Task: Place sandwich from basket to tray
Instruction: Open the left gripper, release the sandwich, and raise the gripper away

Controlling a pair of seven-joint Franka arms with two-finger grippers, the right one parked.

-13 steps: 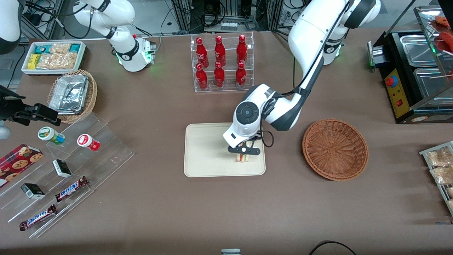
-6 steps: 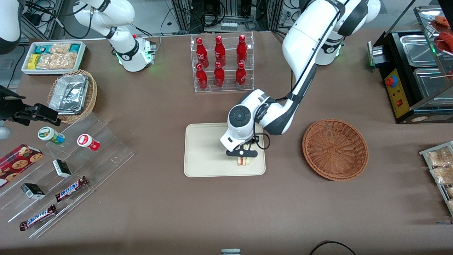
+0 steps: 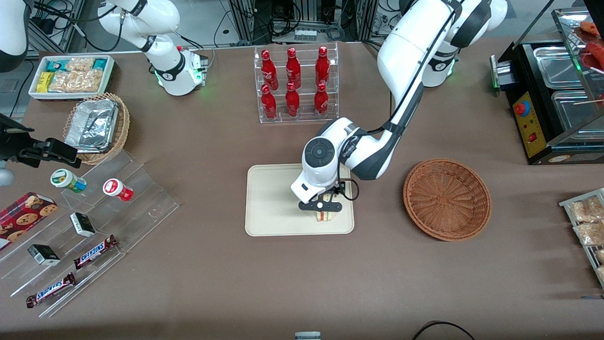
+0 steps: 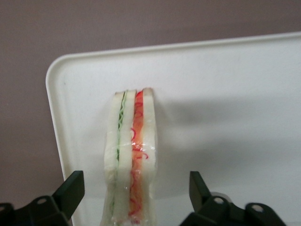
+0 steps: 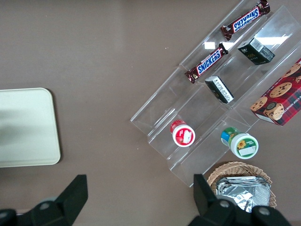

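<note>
Now the tool point(image 3: 321, 206) is opening around the sandwich point(image 3: 323, 216), fingers point(image 4: 70, 188) spread wide and clear of it, leaving it standing on the tray point(image 3: 273, 203) at centre frame, basket point(image 3: 446, 199) empty, so placement looks done.

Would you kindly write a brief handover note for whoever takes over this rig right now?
Tool: open, low over the tray, one finger on each side of the sandwich with gaps showing.
Sandwich: standing on its edge on the tray, near the corner closest to the basket.
Basket: empty, beside the tray, toward the working arm's end of the table.
Done: sandwich moved and released.
Left: lift the tool straight up, probably without nudging the sandwich.
</note>
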